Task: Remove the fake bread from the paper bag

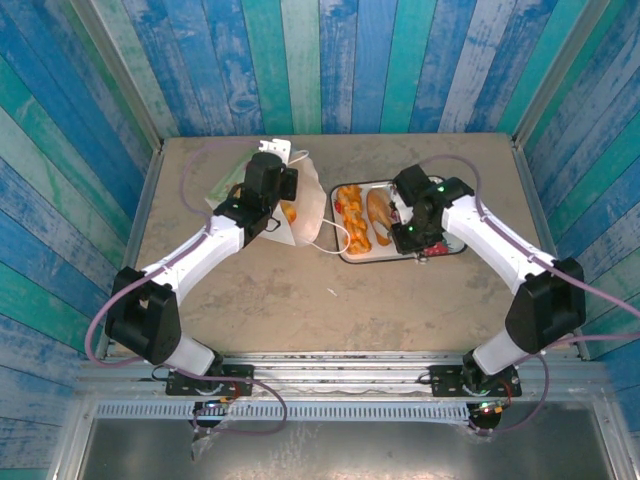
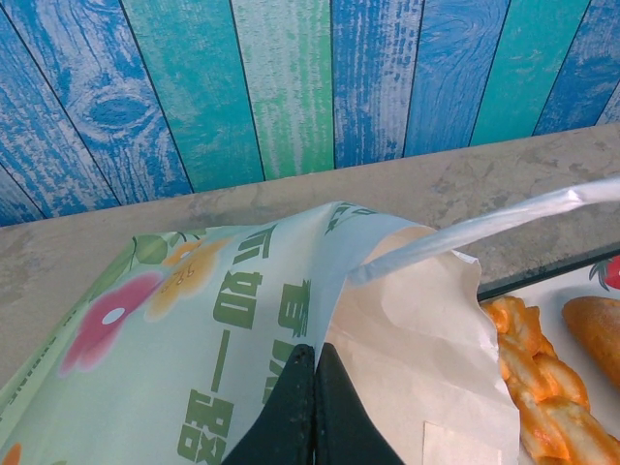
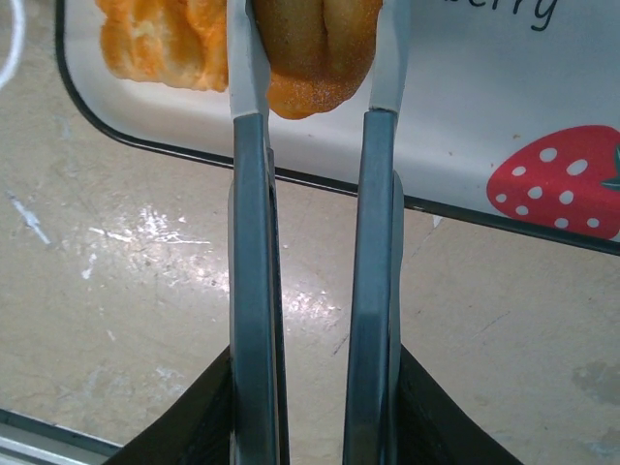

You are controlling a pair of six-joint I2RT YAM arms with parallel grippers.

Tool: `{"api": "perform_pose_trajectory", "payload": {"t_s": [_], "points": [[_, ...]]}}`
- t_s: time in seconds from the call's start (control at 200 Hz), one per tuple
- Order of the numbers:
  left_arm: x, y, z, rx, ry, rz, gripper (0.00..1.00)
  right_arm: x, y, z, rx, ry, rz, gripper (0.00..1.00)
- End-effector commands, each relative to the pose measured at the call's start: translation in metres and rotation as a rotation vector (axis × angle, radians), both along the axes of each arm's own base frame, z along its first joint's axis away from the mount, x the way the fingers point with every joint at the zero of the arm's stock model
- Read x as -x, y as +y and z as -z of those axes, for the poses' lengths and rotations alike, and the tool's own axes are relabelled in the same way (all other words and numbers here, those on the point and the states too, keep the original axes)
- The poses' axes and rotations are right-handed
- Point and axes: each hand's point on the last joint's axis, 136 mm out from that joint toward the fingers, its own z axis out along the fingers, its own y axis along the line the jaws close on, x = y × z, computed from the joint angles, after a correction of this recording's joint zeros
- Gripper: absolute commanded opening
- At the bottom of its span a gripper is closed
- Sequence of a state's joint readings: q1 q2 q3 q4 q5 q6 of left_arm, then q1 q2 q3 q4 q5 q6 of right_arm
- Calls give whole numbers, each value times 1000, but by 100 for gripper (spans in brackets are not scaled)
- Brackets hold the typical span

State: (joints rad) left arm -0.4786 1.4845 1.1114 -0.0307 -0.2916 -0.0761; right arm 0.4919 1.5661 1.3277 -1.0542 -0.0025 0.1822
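Right wrist view, right fingers [image 3: 254,194] clamping a brown loaf [image 3: 315,48] over the strawberry tray [image 3: 504,87]; left wrist view, left fingers [image 2: 295,407] shut on the paper bag [image 2: 417,358] rim.

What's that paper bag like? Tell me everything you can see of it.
The paper bag sits crumpled just left of the tray, mouth open. Plain cream paper shows beside a pale green face printed with flowers and green lettering. Its thin white handle stretches rightward. The left gripper is shut on its edge.
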Motion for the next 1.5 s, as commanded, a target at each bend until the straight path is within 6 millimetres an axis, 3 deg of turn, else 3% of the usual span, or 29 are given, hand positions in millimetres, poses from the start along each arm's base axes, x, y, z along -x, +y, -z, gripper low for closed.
{"api": "perform_pose_trajectory", "payload": {"t_s": [0.0,0.29,0.496,0.861,1.222,1.497], "points": [[7,5,-31,43,-72,-2,0,-7,-1,-3,47,-27,-8,29],[5,4,-29,39,-67,-2,0,8,4,2,59,25,-45,41],[3,1,-28,38,-63,6,0,11,9,-5,23,17,-55,46],[2,1,-30,29,-64,7,0,11,11,-18,-4,-9,-53,50],[2,2,-31,31,-65,5,0,15,8,-13,10,9,-57,52],[3,2,-31,30,-64,5,0,15,9,-31,-19,-27,-46,51]]}}
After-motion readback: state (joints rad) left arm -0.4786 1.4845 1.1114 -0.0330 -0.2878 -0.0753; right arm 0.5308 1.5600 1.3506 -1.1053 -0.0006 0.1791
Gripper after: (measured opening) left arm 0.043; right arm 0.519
